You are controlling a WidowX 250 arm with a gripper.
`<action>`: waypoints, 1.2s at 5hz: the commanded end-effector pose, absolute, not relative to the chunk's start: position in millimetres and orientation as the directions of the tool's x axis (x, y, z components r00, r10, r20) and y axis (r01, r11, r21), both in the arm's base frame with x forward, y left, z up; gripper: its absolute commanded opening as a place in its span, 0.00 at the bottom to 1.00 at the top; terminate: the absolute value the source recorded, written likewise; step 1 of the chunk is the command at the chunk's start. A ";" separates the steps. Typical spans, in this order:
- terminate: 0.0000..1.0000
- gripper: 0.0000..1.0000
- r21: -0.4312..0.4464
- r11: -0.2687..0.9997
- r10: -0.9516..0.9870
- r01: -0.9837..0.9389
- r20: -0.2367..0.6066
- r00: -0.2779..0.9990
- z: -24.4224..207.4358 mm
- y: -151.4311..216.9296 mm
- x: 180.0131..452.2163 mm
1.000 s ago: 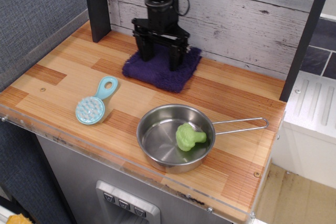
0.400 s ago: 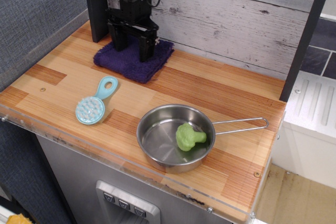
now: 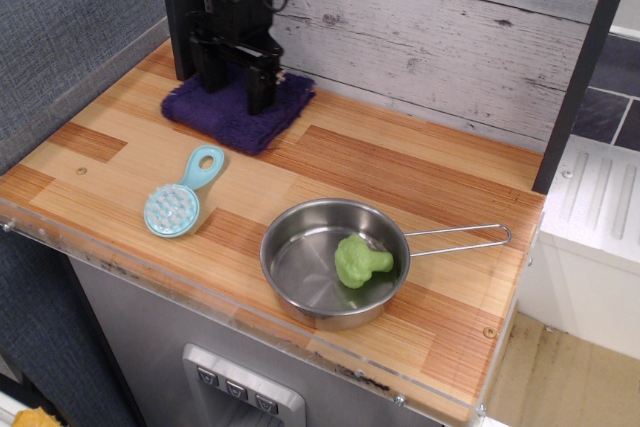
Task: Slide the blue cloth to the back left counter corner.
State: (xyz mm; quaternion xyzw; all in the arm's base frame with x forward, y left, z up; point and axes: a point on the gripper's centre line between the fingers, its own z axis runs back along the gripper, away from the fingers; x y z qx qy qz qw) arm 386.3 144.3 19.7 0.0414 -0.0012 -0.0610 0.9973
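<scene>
The blue cloth (image 3: 238, 115), a dark navy-purple terry towel, lies flat on the wood-plank counter near the back left counter corner (image 3: 165, 59), next to the black upright post (image 3: 180, 7). My black gripper (image 3: 235, 87) stands upright on the cloth with its two fingers spread apart, their tips pressing into the pile. Nothing is clamped between the fingers. The gripper hides the middle of the cloth.
A light-blue round brush (image 3: 178, 197) with a looped handle lies at the front left. A steel pan (image 3: 330, 262) holding a green broccoli piece (image 3: 358, 259) sits front centre, its wire handle pointing right. A grey plank wall (image 3: 430, 37) backs the counter.
The gripper has slid left along the back wall with the cloth under its fingertips. The cloth has moved from back centre to beside the black post. Brush and pan have not moved.
</scene>
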 end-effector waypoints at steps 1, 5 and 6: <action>0.00 1.00 0.056 0.997 -0.067 0.059 0.149 0.987 75.2 162.3 393.2; 0.00 1.00 0.008 0.994 -0.111 0.113 0.256 0.960 142.3 120.5 337.7; 0.00 1.00 0.020 0.997 -0.074 0.071 0.203 0.976 131.4 96.6 327.2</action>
